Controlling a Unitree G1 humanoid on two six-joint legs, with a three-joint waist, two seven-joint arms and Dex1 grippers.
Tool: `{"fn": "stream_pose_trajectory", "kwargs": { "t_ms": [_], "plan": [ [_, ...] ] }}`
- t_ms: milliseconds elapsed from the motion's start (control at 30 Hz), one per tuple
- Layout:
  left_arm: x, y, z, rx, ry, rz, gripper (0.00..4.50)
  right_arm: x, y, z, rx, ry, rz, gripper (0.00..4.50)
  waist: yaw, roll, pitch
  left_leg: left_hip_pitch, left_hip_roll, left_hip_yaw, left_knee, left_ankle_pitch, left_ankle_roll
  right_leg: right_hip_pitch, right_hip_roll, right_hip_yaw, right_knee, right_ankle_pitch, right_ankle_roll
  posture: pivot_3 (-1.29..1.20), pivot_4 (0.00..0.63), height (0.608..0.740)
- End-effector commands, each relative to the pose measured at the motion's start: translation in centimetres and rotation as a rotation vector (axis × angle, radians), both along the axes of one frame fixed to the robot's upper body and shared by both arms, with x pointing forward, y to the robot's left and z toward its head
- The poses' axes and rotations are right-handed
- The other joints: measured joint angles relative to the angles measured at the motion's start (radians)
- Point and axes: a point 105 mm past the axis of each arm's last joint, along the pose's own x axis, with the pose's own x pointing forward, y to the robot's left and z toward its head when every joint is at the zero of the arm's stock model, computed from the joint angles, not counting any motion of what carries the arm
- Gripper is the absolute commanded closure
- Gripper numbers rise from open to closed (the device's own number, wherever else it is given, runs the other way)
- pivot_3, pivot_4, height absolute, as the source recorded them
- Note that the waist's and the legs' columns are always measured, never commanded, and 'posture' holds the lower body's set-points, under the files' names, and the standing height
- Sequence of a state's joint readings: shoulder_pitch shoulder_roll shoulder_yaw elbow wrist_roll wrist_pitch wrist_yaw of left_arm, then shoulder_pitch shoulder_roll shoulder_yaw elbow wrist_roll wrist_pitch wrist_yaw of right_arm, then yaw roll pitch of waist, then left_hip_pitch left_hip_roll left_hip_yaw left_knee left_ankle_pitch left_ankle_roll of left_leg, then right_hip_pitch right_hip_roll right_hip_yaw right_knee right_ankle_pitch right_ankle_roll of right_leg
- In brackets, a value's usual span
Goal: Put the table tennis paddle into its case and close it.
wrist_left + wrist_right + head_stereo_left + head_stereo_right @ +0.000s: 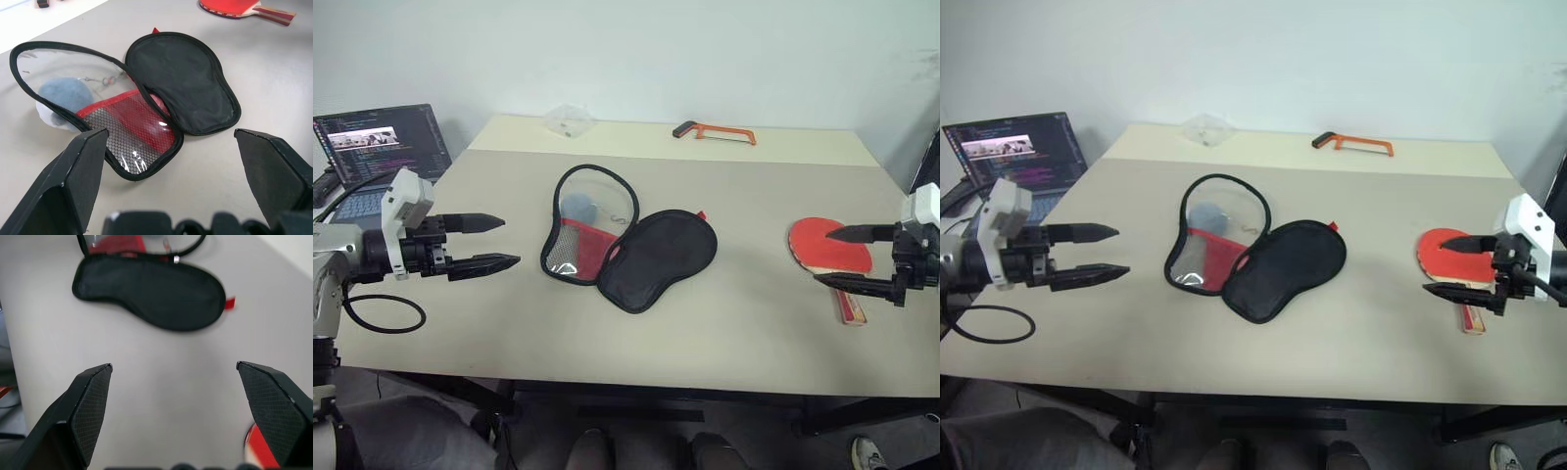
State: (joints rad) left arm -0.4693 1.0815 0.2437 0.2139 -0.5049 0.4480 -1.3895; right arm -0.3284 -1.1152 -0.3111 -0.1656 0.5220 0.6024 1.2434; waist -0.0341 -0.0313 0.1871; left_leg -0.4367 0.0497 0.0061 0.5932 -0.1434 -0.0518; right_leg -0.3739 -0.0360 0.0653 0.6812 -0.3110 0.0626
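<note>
The case (626, 245) lies unzipped and spread flat in the middle of the table, its black fabric half (183, 81) to the right and its clear half with the red mesh pocket (129, 125) to the left. The table tennis paddle (827, 245) rests red face up near the table's right edge, handle toward the front. Hovering left of the case, my left gripper (487, 242) is open and empty, pointing at it. My right gripper (842, 258) is open just over the paddle, holding nothing.
A grey-blue round lump (66, 93) on a chain sits inside the clear half. An orange hacksaw (715, 131) and a crumpled clear bag (570, 119) lie at the table's far edge. An open laptop (382, 147) stands at the left.
</note>
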Motion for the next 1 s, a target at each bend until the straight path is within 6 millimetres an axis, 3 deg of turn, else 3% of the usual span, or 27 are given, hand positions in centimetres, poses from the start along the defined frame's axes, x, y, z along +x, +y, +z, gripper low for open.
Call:
{"fn": "stream_pose_trajectory", "kwargs": {
  "t_ms": [33, 233, 333, 433, 633, 767, 900, 1000],
  "plan": [
    [-0.6, 0.6, 1.4, 0.024, -0.048, 0.011, 0.00, 0.0, 0.9, 0.9, 0.001, -0.048, 0.043, 0.02, 0.000, 0.000, 0.000, 0.000, 0.000, 0.000, 0.000, 0.000, 0.000, 0.000, 0.000, 0.000, 0.000, 0.000, 0.000, 0.00, 0.150, 0.740],
    [0.0, -0.2, 0.8, 0.012, -0.071, 0.019, 0.00, 0.5, 1.7, 0.8, 0.023, -0.062, 0.063, 0.02, 0.001, 0.000, 0.000, 0.000, 0.000, 0.000, 0.000, 0.000, 0.000, 0.000, 0.000, 0.000, 0.000, 0.000, 0.000, 0.00, 0.150, 0.740],
    [3.0, -0.3, 1.0, -0.062, -0.130, 0.137, 0.00, 0.4, 2.1, 0.6, 0.010, -0.069, 0.076, 0.02, 0.008, 0.000, 0.000, 0.000, 0.000, -0.001, 0.001, 0.000, 0.000, 0.001, 0.000, -0.001, 0.000, 0.000, 0.000, 0.00, 0.150, 0.740],
    [5.9, -1.3, -1.2, -0.017, -0.073, 0.213, 0.00, 0.5, 2.5, 0.8, 0.020, -0.087, 0.077, 0.02, 0.010, 0.000, 0.000, 0.000, -0.001, -0.002, 0.002, 0.000, 0.000, 0.002, 0.000, -0.001, 0.000, 0.000, 0.004, 0.00, 0.150, 0.740],
    [8.4, -3.2, -4.5, -0.087, 0.085, 0.244, 0.00, 0.6, 3.1, 0.5, 0.016, -0.094, 0.078, 0.02, 0.003, 0.000, 0.000, -0.002, -0.001, -0.001, 0.003, 0.000, 0.000, 0.001, 0.000, 0.000, 0.000, 0.002, 0.003, 0.00, 0.150, 0.740],
    [9.1, -4.0, -5.0, -0.113, 0.127, 0.237, 0.00, 0.5, 2.6, 0.5, 0.002, -0.099, 0.059, 0.02, -0.001, 0.000, 0.000, -0.004, -0.001, -0.002, 0.003, 0.000, 0.000, -0.001, 0.002, 0.000, 0.000, 0.002, 0.003, 0.00, 0.150, 0.740],
    [9.9, -3.3, -5.5, -0.137, 0.151, 0.299, 0.00, 0.2, 3.1, 0.4, 0.006, -0.097, 0.055, 0.02, 0.000, 0.000, 0.000, -0.004, -0.001, -0.002, 0.003, 0.000, 0.000, 0.000, 0.002, 0.000, 0.000, 0.002, 0.003, 0.00, 0.150, 0.740],
    [9.8, -4.5, -6.6, -0.124, 0.185, 0.264, 0.00, 0.1, 2.9, 0.4, 0.001, -0.098, 0.044, 0.02, 0.001, -0.001, 0.000, -0.004, -0.001, -0.003, 0.003, 0.000, 0.000, 0.000, 0.002, -0.001, 0.000, 0.002, 0.003, 0.00, 0.150, 0.740]
  ]
}}
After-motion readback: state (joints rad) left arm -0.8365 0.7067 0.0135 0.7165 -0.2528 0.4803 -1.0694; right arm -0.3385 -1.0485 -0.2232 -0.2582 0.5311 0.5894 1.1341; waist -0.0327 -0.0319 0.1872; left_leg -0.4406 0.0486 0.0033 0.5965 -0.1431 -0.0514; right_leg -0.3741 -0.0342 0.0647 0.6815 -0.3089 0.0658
